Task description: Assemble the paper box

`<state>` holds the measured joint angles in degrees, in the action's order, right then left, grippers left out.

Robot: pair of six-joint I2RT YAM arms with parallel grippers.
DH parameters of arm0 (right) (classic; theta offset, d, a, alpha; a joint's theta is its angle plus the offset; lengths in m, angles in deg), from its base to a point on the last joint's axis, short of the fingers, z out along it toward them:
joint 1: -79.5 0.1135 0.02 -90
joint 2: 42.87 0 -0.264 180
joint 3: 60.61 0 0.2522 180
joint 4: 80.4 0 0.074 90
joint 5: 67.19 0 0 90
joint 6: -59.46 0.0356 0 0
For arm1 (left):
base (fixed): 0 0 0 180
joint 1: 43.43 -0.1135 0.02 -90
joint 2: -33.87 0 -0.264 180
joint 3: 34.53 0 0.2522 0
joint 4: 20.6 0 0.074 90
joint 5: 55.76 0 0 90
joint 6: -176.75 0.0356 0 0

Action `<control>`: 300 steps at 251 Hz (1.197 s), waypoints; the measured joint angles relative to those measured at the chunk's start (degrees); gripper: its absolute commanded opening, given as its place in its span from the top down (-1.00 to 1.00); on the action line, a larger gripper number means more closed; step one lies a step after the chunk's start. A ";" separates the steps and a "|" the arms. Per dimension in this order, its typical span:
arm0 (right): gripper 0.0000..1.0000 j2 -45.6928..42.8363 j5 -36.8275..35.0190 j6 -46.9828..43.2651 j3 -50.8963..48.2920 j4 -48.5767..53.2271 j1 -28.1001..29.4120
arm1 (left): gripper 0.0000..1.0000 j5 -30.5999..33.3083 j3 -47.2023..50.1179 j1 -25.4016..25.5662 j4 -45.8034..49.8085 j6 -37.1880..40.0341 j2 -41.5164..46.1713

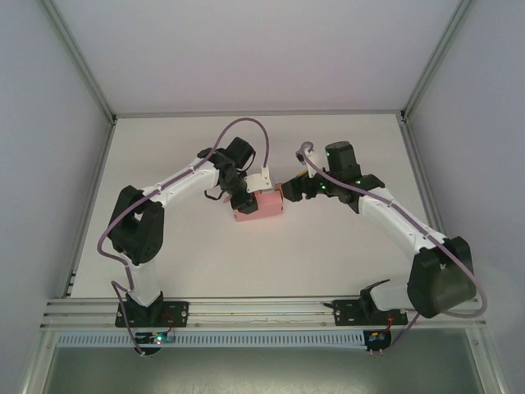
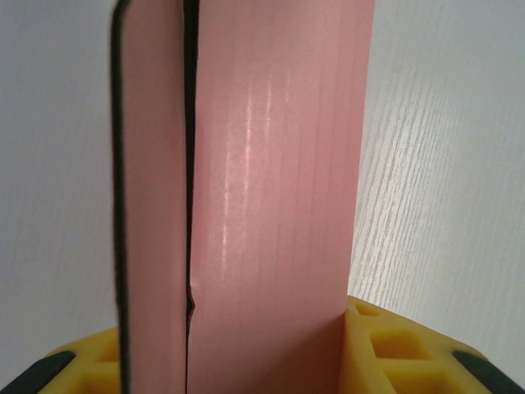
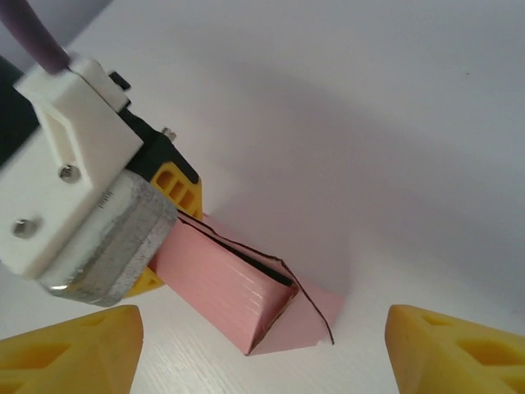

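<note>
Left gripper (image 3: pixel 162 236) pinches one end of the pink paper box (image 3: pixel 221 287), its jaws partly closed on the card. Right gripper (image 3: pixel 267 349) is spread wide, yellow fingertips (image 3: pixel 74 345) flanking the box's other end without touching it. The box lies near the middle of the table (image 3: pixel 369 164).

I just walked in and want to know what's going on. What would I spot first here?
The pink paper box in the middle of the white table catches the eye first. The left gripper is shut on it, and the right gripper faces one end of it with yellow fingers spread wide.
</note>
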<state>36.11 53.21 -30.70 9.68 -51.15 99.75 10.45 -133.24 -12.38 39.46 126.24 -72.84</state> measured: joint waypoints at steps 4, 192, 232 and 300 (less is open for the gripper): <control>-0.45 0.39 -0.07 -0.55 0.24 0.20 0.11 | 0.23 0.00 -0.13 0.00 0.04 0.00 -0.13; 0.67 9.60 -2.84 -9.51 4.81 4.70 1.29 | 0.22 -0.22 -4.11 0.07 2.51 -0.50 -3.21; 0.86 9.57 -3.69 -8.96 5.53 5.38 1.77 | 0.22 -0.22 -4.33 0.07 2.80 -0.50 -3.32; 1.00 9.60 -5.79 -2.71 7.48 7.91 3.17 | 0.21 -0.20 -4.66 0.07 3.34 -0.66 -3.43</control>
<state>45.70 47.41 -33.41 17.16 -43.24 102.92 10.26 -137.89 -12.32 42.81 125.58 -76.27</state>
